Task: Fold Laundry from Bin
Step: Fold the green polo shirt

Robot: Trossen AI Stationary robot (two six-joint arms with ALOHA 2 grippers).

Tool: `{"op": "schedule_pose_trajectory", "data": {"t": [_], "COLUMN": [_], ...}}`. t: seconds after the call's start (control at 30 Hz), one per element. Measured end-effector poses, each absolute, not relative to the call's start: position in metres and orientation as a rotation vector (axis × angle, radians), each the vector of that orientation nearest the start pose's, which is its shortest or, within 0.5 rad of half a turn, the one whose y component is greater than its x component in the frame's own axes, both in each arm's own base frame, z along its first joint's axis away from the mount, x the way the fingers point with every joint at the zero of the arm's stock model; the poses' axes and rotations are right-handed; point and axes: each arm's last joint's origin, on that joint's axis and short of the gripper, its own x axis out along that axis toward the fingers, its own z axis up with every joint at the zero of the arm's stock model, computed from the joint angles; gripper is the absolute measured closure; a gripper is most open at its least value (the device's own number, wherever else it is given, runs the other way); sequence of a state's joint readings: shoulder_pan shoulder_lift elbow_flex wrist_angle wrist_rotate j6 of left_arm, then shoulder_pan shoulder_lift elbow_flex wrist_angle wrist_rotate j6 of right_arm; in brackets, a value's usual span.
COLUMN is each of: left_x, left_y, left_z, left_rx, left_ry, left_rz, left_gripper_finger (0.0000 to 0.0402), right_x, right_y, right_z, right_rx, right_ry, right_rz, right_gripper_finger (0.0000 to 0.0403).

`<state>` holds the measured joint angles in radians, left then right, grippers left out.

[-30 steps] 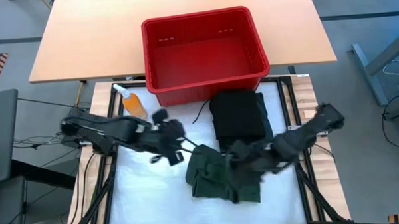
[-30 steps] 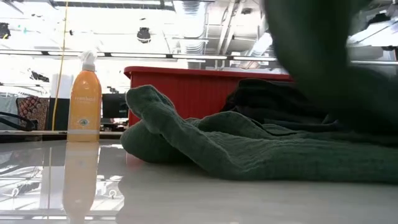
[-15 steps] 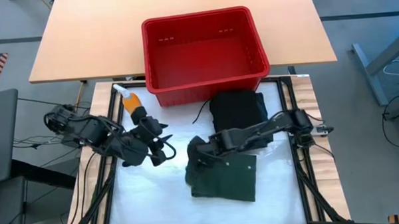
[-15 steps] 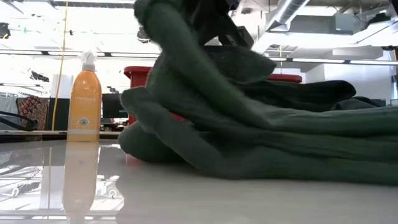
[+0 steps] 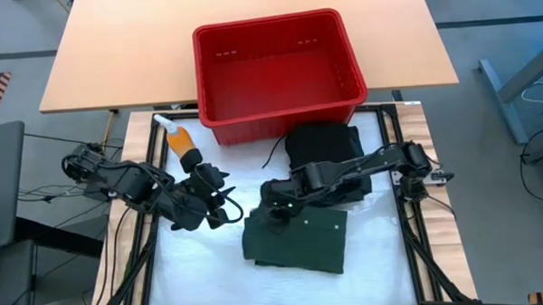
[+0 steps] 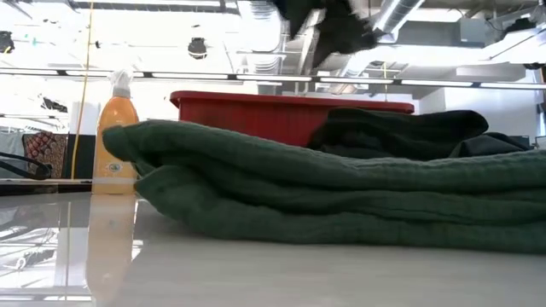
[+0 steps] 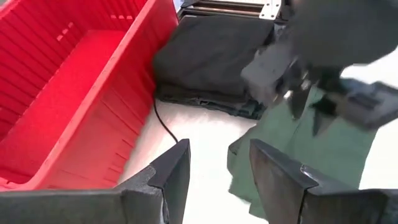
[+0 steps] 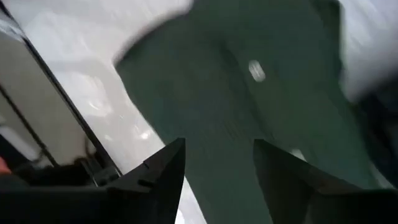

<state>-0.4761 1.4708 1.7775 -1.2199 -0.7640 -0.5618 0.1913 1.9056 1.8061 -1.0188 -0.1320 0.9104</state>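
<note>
Shirt (image 5: 297, 242) now lies folded flat on the bench (image 5: 194, 264); right tool (image 5: 275, 209) (fingers spread) has released it. Left tool (image 5: 221, 204) waits, spread, empty.

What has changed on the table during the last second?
The right gripper carried a flap of the green shirt leftward, laid it flat and opened. The left gripper pulled back left, open. The bin, black pile and orange bottle stayed.
</note>
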Motion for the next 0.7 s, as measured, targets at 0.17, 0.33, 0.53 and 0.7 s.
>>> {"op": "schedule_pose_trajectory", "data": {"t": [0.17,0.33,0.53,0.7], "left_x": [0.268,0.327,0.383,0.403], "left_y": [-0.111,-0.128,-0.144,-0.146], "left_z": [0.408,0.369,0.32,0.293], "left_rx": [0.031,0.007,0.01,0.012], "left_ry": [0.691,0.771,0.814,0.845], "left_rz": [0.463,0.291,0.052,0.035], "left_gripper_finger": [0.0246,0.0246,0.0246,0.0246], "right_x": [0.342,0.271,0.205,0.178], "right_y": [0.11,0.159,0.195,0.207], "right_z": [0.328,0.345,0.305,0.239], "right_rx": [0.619,0.559,0.809,0.997], "right_ry": [1.251,1.226,0.887,0.728], "right_rz": [-0.303,-0.541,-0.772,-0.77], "right_gripper_finger": [0.0189,0.0201,0.02,0.0177]}}
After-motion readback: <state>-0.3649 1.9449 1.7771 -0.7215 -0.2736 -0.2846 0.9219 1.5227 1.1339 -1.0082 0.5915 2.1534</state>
